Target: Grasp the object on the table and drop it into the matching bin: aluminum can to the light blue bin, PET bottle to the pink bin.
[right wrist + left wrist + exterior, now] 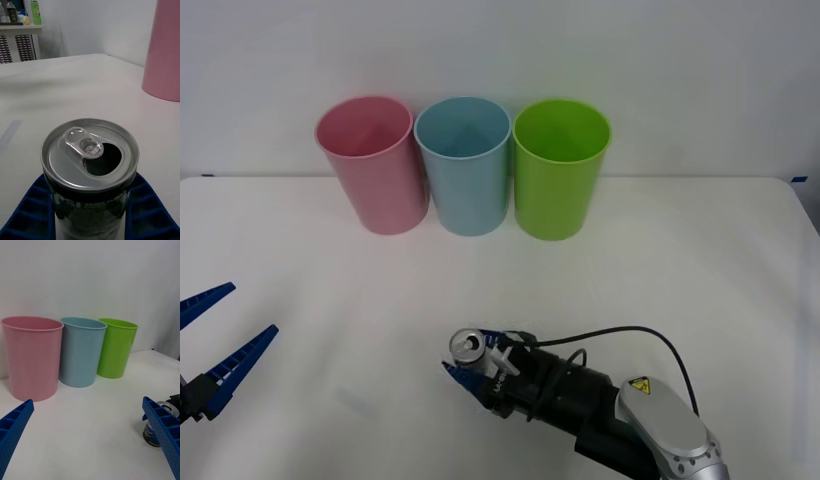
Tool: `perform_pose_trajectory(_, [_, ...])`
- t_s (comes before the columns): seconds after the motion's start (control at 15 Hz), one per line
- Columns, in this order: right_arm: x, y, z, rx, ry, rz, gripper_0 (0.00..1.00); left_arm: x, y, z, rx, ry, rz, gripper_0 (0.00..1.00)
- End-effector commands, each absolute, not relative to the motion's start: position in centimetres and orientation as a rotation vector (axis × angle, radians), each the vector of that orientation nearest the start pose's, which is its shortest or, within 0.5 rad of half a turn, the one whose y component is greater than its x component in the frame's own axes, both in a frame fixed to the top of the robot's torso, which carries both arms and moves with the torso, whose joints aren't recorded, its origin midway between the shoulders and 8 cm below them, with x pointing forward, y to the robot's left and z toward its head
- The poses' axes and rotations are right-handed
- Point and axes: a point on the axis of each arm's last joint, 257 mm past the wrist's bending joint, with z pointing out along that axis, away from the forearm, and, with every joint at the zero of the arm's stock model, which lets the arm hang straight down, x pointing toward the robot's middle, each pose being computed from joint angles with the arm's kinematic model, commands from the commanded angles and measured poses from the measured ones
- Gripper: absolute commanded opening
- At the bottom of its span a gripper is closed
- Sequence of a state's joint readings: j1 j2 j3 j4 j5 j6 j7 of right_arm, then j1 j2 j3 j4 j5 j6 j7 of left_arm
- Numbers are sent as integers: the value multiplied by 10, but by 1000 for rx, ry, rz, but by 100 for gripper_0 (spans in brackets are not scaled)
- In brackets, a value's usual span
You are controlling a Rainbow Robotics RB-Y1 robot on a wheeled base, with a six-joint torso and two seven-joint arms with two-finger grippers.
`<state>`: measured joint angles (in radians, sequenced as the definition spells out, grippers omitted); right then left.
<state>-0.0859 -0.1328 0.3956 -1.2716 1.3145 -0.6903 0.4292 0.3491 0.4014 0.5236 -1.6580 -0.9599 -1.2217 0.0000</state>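
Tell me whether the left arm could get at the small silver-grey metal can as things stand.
Probably not cleanly. The right gripper already has its blue ribbed fingers on both sides of the small silver-grey metal can, blocking a grasp. The left gripper hangs open off to the side over the white table.

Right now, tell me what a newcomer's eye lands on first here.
Three tall bins stand in a row at the table's far side: pink bin, light blue bin, lime green bin. Nearer, the right gripper clasps an opened aluminum can. The left gripper hangs open at the left edge.
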Motion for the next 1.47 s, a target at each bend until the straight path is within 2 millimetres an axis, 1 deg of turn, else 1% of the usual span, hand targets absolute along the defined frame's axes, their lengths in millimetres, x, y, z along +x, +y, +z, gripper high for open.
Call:
perform_pose_trajectory(0.07, [398,62,-329,-1027,1435,651,0,342,330,-169,465,1441,-567,100])
perform_pose_trajectory(0.2, [398,63,-325,-1017,1431,661,0,342,330,-169,465,1441,-567,100])
perform_pose_trajectory(0.4, [400,63,-308,-974,1407,683,0,342,330,-169,465,1441,-567,100])
perform_pose_trajectory(0.53, [401,54,-295,-940,1393,681,0,342,330,-169,465,1441,-567,100])
perform_pose_trajectory(0.6, [401,47,-284,-918,1381,680,0,342,330,-169,465,1441,-567,100])
perform_pose_trajectory(0.73, [399,35,-270,-882,1368,679,0,342,330,-169,465,1441,-567,100])
perform_pose_trajectory(0.8, [397,26,-258,-858,1357,682,0,342,330,-169,465,1441,-567,100])
perform_pose_trajectory(0.93, [392,17,-240,-816,1358,712,0,342,330,-169,465,1441,-567,100])
perform_pose_trajectory(1.0, [390,12,-225,-793,1350,721,0,342,330,-169,465,1441,-567,100])
perform_pose_trajectory(1.13, [391,6,-203,-760,1339,730,0,342,330,-169,465,1441,-567,100])
perform_pose_trajectory(1.27, [396,-2,-178,-716,1319,745,0,342,330,-169,465,1441,-567,100])
perform_pose_trajectory(1.4, [406,-11,-154,-692,1282,720,0,342,330,-169,465,1441,-567,100])
perform_pose_trajectory(1.47, [410,-13,-147,-687,1272,712,0,342,330,-169,465,1441,-567,100])
